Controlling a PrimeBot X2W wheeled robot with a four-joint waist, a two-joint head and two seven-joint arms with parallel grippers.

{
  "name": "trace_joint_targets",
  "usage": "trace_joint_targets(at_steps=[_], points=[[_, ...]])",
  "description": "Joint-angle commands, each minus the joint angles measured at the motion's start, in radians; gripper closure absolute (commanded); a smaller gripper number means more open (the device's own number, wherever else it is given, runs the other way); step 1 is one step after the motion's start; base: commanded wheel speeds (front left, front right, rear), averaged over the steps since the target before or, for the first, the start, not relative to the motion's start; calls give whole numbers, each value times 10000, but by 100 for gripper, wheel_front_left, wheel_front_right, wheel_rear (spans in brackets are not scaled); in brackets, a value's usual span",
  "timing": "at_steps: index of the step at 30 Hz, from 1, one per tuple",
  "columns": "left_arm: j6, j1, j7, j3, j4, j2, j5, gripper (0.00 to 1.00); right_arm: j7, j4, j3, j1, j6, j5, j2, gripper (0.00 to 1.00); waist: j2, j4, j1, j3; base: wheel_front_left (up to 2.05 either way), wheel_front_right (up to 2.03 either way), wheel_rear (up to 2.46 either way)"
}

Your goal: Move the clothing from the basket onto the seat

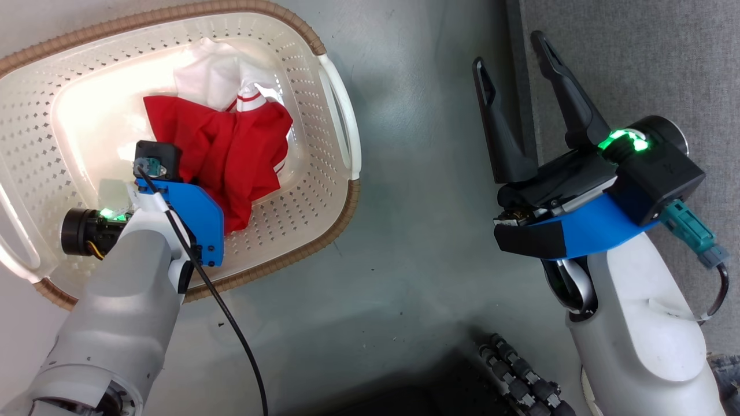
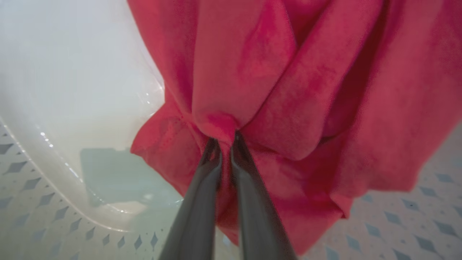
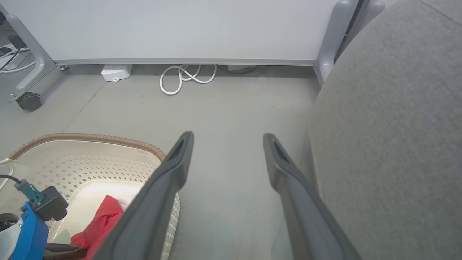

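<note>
Left wrist view: left end effector (image 2: 225,139) pinched shut on red jersey (image 2: 288,90) within laundry basket (image 1: 312,231); transfer to couch cushion (image 1: 636,69) outstanding; right end effector (image 1: 509,49) spread, empty.

The right pincer (image 3: 227,141) stands spread over the floor (image 3: 231,108); left of it the basket (image 3: 90,138) holds red clothing (image 3: 103,222), right of it rises the grey seat (image 3: 389,144).

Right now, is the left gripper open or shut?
Shut: the left gripper pinches a fold of soft red jersey clothing between its dark fingers.
</note>
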Motion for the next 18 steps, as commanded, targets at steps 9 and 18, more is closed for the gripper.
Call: trace_joint_targets(at_steps=[9, 18], points=[[-121, -45, -140, -85, 42, 21, -89, 100, -34, 82, 8, -189, 1, 64, 12, 0, 0, 16, 0, -102, 0, 0, 0], [-371, 138, -558, -186, 50, -151, -165, 100, -44, 479, 33, -218, 1, -76, 10, 0, 0, 199, 0, -917, 0, 0, 0]])
